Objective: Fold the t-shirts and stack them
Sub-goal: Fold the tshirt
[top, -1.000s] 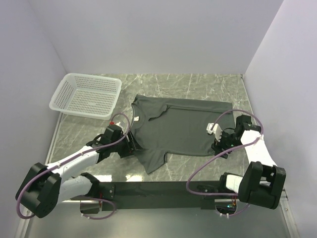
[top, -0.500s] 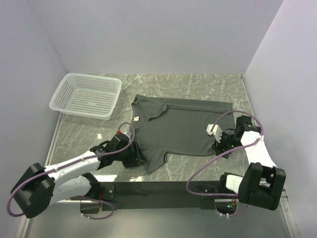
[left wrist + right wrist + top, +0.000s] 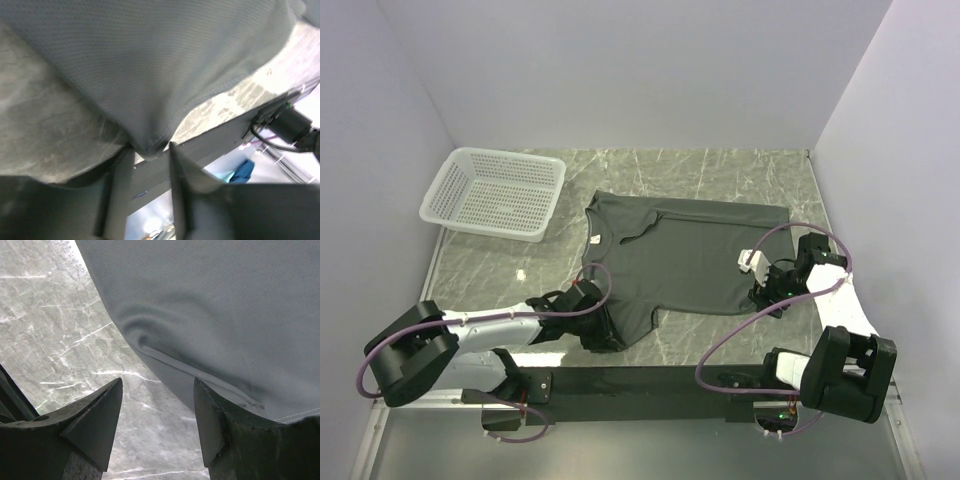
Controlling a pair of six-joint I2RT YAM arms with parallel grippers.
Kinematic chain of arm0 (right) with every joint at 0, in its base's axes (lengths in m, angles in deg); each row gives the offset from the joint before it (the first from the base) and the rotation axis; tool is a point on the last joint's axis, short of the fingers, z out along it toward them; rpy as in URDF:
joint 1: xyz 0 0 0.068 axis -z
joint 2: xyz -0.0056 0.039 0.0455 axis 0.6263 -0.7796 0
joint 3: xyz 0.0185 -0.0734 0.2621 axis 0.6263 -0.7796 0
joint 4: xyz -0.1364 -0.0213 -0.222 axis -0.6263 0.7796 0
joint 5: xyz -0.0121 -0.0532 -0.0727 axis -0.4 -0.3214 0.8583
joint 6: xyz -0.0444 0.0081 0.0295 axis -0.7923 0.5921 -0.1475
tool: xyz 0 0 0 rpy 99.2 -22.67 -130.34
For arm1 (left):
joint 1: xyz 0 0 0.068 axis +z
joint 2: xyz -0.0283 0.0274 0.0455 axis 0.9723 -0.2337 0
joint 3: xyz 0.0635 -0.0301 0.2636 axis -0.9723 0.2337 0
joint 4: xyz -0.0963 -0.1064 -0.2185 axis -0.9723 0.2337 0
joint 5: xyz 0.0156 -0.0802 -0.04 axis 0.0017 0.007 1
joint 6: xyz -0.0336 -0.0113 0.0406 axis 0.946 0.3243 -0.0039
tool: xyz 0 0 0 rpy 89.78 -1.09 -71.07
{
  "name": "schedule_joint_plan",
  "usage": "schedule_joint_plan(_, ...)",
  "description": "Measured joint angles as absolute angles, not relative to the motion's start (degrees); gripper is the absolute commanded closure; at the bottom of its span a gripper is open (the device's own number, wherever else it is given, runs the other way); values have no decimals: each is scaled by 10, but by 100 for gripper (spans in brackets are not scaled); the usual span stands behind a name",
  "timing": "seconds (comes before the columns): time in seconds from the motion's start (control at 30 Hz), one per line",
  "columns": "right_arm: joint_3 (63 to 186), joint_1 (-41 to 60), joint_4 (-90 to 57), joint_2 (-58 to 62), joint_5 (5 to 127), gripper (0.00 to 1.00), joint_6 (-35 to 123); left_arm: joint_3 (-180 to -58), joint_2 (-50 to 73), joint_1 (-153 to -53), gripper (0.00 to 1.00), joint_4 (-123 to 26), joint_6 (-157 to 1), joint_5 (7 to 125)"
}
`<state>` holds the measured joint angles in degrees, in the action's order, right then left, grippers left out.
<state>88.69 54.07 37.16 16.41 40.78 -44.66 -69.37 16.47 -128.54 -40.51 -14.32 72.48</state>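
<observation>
Left gripper [image 3: 601, 326]: jaws part open with nothing clamped. In its wrist view the near sleeve's tip sags right at the mouth, between the fingers [image 3: 118, 186].
Right gripper [image 3: 767, 294]: jaws spread wide and empty, low over the marble table [image 3: 60, 320] with the hem just ahead.
T-shirt [image 3: 690, 260]: dark grey-green, lying flat mid-table, well apart from the white mesh basket [image 3: 510, 153].
Long axis: runs across my view, collar to the left, hem to the right.
Key relation: the near sleeve pokes toward the arm bases and the shirt body lies beyond it. The left arm is on that sleeve, the right on the near hem corner.
Next move, my guess: close on the sleeve and carry it away from me over the body.
Change since a second ago: the left arm has swung from beside the collar down to the sleeve. The right has barely shifted.
</observation>
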Motion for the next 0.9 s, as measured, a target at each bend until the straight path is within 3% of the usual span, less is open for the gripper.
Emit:
schedule_joint_plan(0.2, 880, 547, 369, 166, 410, 35, -447, -695, 171, -1286, 94, -391, -144, 702)
schedule_joint_plan(0.3, 878, 551, 370, 166, 415, 34, -454, -706, 193, -1286, 99, -374, -153, 687)
schedule_joint_plan(0.7, 957, 640, 427, 86, 432, 38, -579, -753, 269, -1232, 99, -362, -222, 667)
schedule_joint_plan(0.9, 994, 645, 447, 58, 419, 31, -621, -752, 283, -1206, 99, -362, -237, 676)
